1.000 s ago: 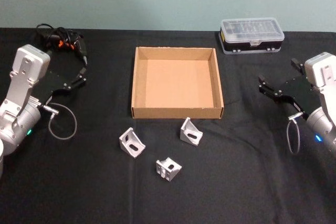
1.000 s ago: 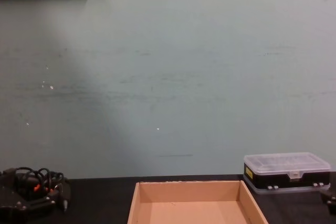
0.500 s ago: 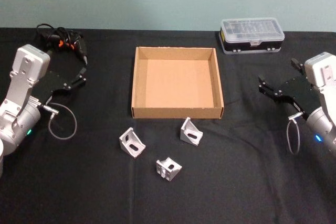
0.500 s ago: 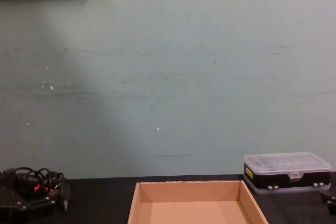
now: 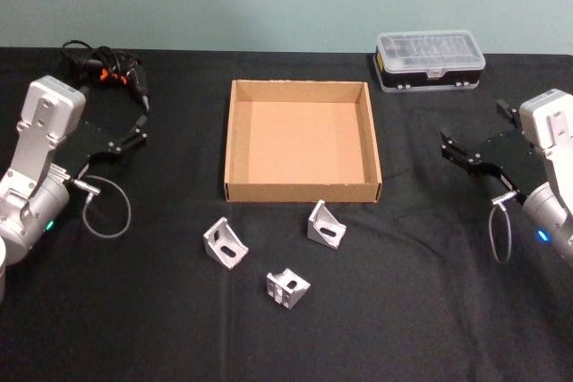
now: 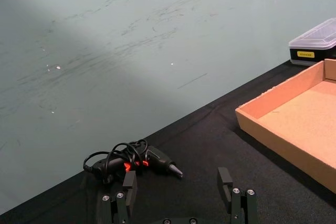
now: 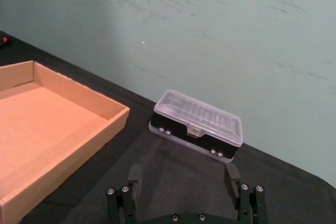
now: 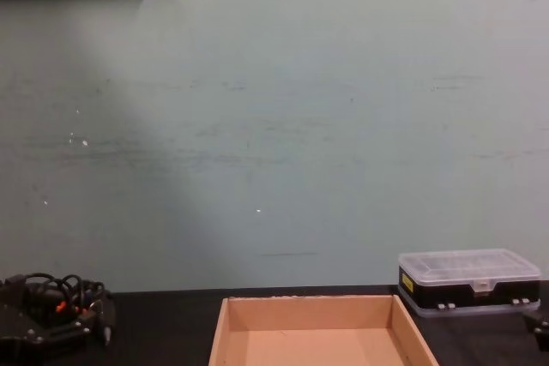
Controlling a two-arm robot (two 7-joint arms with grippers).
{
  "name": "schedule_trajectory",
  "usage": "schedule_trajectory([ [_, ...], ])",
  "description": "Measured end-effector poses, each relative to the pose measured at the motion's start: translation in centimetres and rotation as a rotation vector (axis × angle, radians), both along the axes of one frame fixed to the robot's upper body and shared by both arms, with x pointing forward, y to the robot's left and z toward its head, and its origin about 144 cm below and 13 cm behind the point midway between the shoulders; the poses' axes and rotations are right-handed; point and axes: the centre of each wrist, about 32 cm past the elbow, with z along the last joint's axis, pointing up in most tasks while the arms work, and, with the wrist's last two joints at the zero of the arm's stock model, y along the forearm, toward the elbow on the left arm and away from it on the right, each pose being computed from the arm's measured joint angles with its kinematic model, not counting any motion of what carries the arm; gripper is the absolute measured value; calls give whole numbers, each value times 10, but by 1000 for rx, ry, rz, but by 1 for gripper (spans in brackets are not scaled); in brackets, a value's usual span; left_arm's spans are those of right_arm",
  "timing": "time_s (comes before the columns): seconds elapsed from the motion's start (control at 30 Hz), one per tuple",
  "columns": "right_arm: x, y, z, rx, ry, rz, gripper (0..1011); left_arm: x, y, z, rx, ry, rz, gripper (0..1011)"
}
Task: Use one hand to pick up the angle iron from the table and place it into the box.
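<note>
Three angle irons are lying on the black table, all outside the cardboard box and just on its near side. The right angle iron is sitting closest to the box's near wall without touching it. The left angle iron is resting a little nearer and to the left. The near angle iron is lying between the two and nearest the onlooker. The box is standing open at the middle of the table.

The left gripper is hanging well to the left of the box, fingers spread and holding nothing. The right gripper is hanging well to the right, likewise spread and carrying nothing.

A corded hot glue gun is lying at the far left, and a black case with a clear lid is sitting at the far right.
</note>
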Motion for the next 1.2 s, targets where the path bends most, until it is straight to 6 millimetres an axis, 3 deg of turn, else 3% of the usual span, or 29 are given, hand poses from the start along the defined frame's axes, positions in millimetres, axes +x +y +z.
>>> schedule_trajectory([
  [0.6, 13, 0, 48, 119, -70, 77, 1003, 0, 0, 0, 0, 0, 0, 1000],
  [0.87, 18, 4, 70, 138, -21, 189, 1003, 0, 0, 0, 0, 0, 0, 1000],
  [1.2, 21, 14, 82, 112, 101, 336, 1003, 0, 0, 0, 0, 0, 0, 1000],
])
